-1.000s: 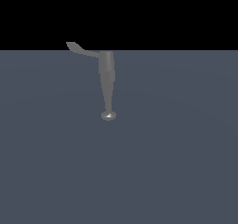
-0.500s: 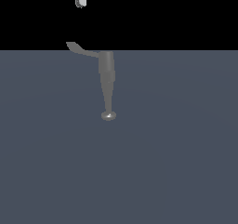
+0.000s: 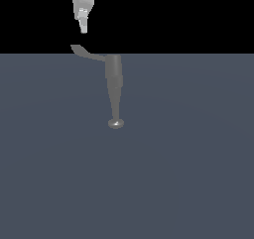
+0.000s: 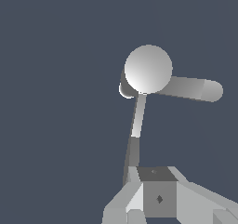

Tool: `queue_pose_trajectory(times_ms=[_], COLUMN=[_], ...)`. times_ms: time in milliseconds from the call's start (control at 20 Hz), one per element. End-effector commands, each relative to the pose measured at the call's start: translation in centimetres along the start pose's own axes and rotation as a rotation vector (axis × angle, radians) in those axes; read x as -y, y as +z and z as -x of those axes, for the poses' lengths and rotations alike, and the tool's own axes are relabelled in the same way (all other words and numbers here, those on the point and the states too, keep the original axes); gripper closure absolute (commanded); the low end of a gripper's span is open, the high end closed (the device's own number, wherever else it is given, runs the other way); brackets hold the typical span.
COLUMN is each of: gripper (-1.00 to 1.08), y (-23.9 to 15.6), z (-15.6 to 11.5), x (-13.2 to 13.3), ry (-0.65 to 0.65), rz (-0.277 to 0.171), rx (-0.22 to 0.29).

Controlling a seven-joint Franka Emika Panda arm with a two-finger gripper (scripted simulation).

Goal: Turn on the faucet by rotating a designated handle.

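1. Standing on a flat, matte slate-blue floor [image 3: 188, 173], the faucet [image 3: 114, 84] is a plain grey, metal-looking fixture: a smooth tapered column, wide at the upper end and narrowing toward a small round disc that catches a pale glint.
2. From the column's wide end the handle [image 3: 84, 52] sticks out toward the exterior view's left, a thin curved lever that flattens and flares at its tip; the tip crosses the line where the floor meets the black backdrop.
3. In the wrist view the faucet [image 4: 148, 69] appears end-on as a smooth, softly shaded round cap, with a thick rounded arm reaching sideways and the slim handle [image 4: 137, 121] running from under the cap toward the camera, pale along one stretch and darker nearer the fingers.
4. The gripper [image 3: 83, 29] hangs in the exterior view just above the handle's flared tip, apart from it with a strip of black between; it is glossy white and blocky, narrowing to pale fingertips.
5. Whether the pincer is open or closed cannot be told: the exterior view shows it as one narrow shape, and the wrist view shows only the angular, faceted grey finger bases [image 4: 153, 195] at the frame's edge.
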State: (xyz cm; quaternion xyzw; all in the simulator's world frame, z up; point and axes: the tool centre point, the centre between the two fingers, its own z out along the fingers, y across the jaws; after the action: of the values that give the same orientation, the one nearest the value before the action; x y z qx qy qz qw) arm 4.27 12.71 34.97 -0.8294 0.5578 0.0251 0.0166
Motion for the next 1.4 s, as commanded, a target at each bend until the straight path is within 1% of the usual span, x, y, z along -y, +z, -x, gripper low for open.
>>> queue_pose_trajectory(times_ms=[0,300,650,1000,1350], gripper=[1.08,1.08,1.08,1.08,1.08], y=[1.2,3.5,4.9,5.1,5.1], z=[0.2,0.6,0.9,1.0,1.3], x=[1.3,3.4,4.6,4.7,3.0], ry=[0.054,0.144,0.195,0.198,0.198], rz=[-0.001,-0.003,-0.006,-0.006,-0.006], rx=[-0.014,-0.041,-0.058,-0.060,-0.060])
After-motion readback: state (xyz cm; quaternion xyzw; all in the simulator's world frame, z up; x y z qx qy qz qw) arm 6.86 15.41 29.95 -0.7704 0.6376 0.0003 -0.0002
